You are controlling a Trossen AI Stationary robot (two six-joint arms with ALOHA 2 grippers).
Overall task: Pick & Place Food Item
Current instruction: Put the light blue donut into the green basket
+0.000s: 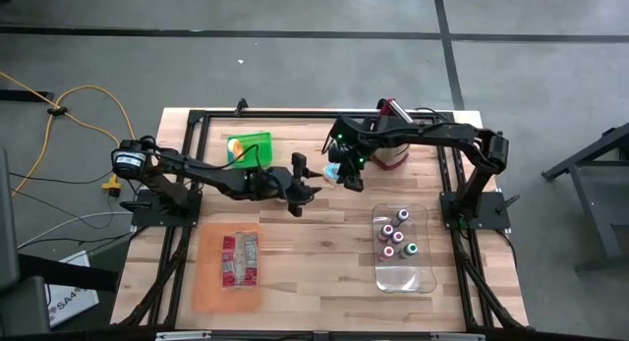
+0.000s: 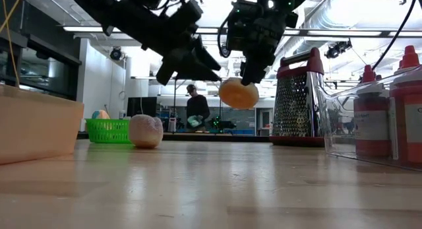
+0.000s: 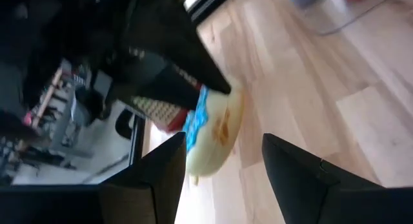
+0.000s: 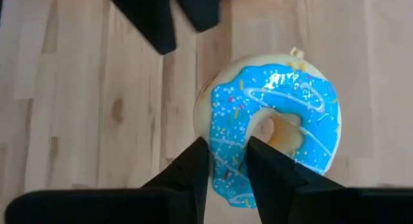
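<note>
Here, view by view.

High view, right gripper (image 1: 341, 170): upper middle of the frame, clamped on a doughnut (image 1: 333, 171) with blue icing, held above the table (image 1: 324, 243).
High view, left gripper (image 1: 300, 189): just left of the doughnut, near the frame's centre; its fingers stand apart with nothing between them.
High view, other things: a green basket (image 1: 248, 147) upper left of centre, an orange tray (image 1: 228, 269) with packets at lower left, a clear bin (image 1: 402, 248) of small bottles at lower right, a grater (image 1: 390, 154) by the right arm.

Low view, doughnut (image 2: 238, 94): hangs in the air at upper centre, pinched from above by the right gripper (image 2: 250, 74), clear of the tabletop.
Low view, left gripper (image 2: 191, 64): just left of the doughnut, not touching it.
Low view, table things: a pale round ball (image 2: 146, 131) sits beside the green basket (image 2: 109, 130) at left; the grater (image 2: 299, 97) stands upright at right.
Low view, background: a person (image 2: 195, 110) far behind the table.

Left wrist view, doughnut (image 3: 213, 135): centre of the frame, seen edge-on beyond the spread fingers (image 3: 293, 172).

Right wrist view, doughnut (image 4: 274, 127): centre right, icing side up, its near rim caught between the two fingers (image 4: 193, 172).
</note>
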